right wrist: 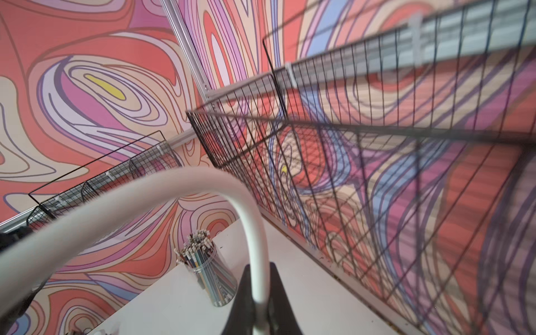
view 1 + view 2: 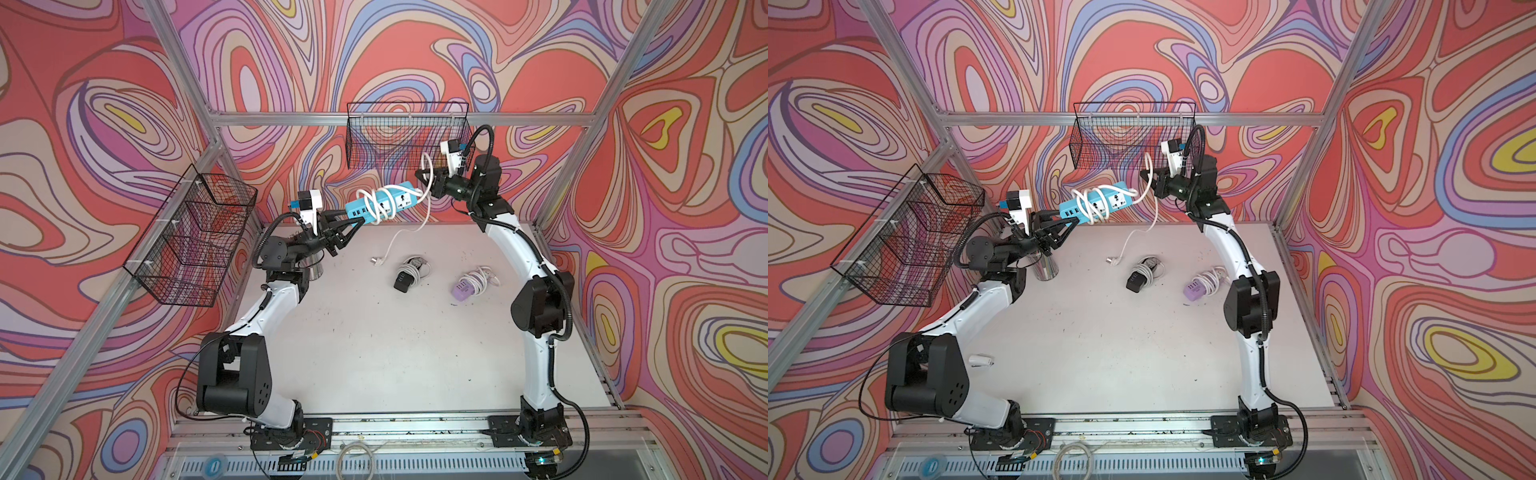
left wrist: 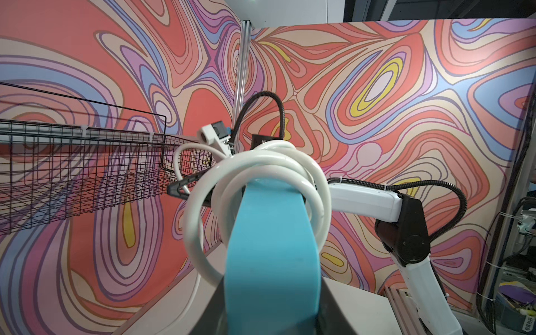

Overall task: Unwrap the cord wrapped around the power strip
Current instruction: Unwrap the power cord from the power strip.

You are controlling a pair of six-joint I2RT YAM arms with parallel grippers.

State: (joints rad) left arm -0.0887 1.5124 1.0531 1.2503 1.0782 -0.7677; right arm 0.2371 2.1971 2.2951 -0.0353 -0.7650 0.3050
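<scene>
In both top views my left hand (image 2: 356, 222) is pressed tight on one end of the blue power strip (image 2: 401, 200), held in the air at upper middle of the frame, above the surface (image 2: 374, 353); my right hand (image 2: 422, 176) pinches the white cord (image 2: 376, 205), whose plug (image 2: 376, 261) lies on the surface; in the left wrist view several loops circle the strip at centre frame; in the right wrist view the cord arcs up out of the pinching hand, with a cup of pencils (image 1: 208, 272) at lower centre.
</scene>
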